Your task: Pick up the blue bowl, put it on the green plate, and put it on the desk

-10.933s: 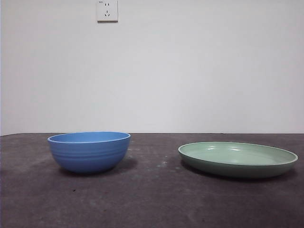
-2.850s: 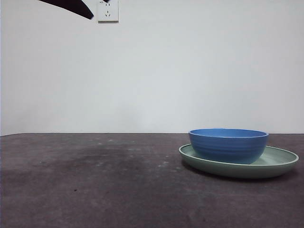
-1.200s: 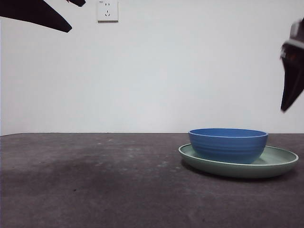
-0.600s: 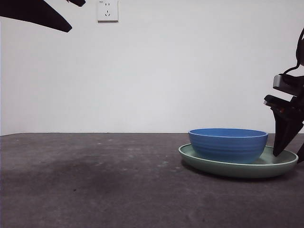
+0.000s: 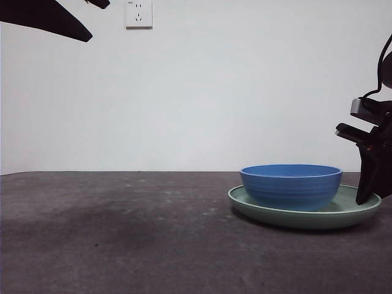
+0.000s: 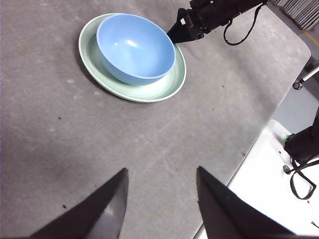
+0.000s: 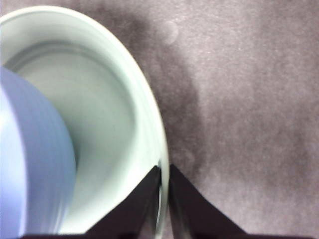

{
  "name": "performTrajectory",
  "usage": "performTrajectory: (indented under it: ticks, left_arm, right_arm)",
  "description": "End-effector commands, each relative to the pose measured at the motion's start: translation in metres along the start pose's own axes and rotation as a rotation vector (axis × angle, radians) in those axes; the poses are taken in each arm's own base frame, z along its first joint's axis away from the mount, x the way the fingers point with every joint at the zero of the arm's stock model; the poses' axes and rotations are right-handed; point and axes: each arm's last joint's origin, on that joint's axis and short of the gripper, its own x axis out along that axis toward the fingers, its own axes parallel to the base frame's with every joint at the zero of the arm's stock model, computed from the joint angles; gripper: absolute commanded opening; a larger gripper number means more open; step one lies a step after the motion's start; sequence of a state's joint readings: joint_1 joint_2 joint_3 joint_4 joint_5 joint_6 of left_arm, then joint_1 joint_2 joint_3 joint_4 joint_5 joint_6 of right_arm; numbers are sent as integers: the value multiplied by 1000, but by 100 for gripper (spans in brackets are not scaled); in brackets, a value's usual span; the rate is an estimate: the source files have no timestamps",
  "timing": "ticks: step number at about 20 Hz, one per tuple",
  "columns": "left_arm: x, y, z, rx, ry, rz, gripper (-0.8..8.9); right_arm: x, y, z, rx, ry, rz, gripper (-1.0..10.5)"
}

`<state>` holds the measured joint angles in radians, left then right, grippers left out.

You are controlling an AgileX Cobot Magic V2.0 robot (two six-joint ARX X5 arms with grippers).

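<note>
We see the blue bowl [image 5: 291, 185] seated on the green plate [image 5: 263, 210], whose three-o'clock rim the right gripper [image 7: 163, 199] seemingly pinches, leaving the set-down on the desk [image 5: 122, 245].

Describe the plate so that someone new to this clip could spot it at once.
On the dark desk, look to the side where the right gripper reaches in. The plate is the wide, shallow, pale green dish under the blue bowl. The gripper is shut on its rim.

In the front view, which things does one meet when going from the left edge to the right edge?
Left gripper at the top corner → wall socket → blue bowl standing in the green plate → right gripper at the plate's rim.
</note>
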<state>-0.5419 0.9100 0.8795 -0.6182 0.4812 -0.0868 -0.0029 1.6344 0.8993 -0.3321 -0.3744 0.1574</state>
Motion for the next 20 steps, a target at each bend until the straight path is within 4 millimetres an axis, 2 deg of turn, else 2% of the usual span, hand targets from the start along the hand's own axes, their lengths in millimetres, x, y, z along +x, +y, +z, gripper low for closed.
performTrajectory:
  ticks: [1,7,10,20]
  left_arm:
    - [1,-1,1,24,1,-14,218]
    - [1,-1,2,25,-1,-15,218]
    - [1,-1,2,26,-1,-15,218]
    - [1,-1,2,27,-1,-15,218]
  right_arm:
    - [-9,5,6,1,-39,18,8]
    - [-40,22,11,11,-136,117,8]
    - [-46,35,11,13,-157,161,8]
    - [-24,115,-4,-63,-166,278,8]
